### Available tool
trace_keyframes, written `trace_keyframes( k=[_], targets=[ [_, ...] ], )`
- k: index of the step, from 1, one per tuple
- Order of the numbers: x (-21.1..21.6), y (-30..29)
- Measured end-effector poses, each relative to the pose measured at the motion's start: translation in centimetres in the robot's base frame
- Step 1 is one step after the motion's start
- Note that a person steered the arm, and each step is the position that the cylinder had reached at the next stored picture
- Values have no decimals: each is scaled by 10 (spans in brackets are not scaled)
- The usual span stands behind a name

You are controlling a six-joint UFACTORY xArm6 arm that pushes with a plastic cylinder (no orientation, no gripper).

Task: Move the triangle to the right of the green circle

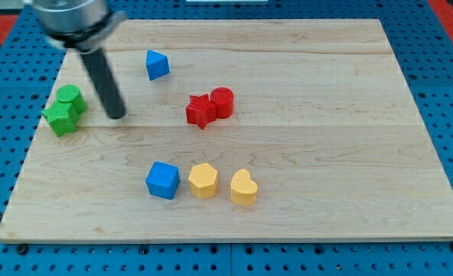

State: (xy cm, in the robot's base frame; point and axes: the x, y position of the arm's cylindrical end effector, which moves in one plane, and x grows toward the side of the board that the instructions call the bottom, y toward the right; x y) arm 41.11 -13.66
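Observation:
The blue triangle (156,64) lies near the view's top, left of centre. The green circle (72,97) sits at the view's left edge of the board, touching a green star (60,116) just below it. My tip (116,115) rests on the board a little to the right of the green circle and green star, apart from them. The tip is below and to the left of the blue triangle, with a clear gap between them.
A red star (201,110) and a red circle (221,102) touch each other near the middle. A blue cube (162,180), a yellow hexagon (204,181) and a yellow heart (243,188) stand in a row lower down. The wooden board (326,138) ends in edges all round.

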Motion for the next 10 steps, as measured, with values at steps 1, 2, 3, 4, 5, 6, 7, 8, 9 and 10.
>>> trace_keyframes(
  k=[1, 2, 3, 4, 5, 6, 7, 8, 9, 10],
  targets=[
    [-50, 92],
    [-92, 132],
    [-124, 129],
    [-138, 104],
    [-135, 57],
    [-109, 34],
    [-109, 16],
    [-66, -2],
    [-55, 1],
    [-81, 10]
  ],
)
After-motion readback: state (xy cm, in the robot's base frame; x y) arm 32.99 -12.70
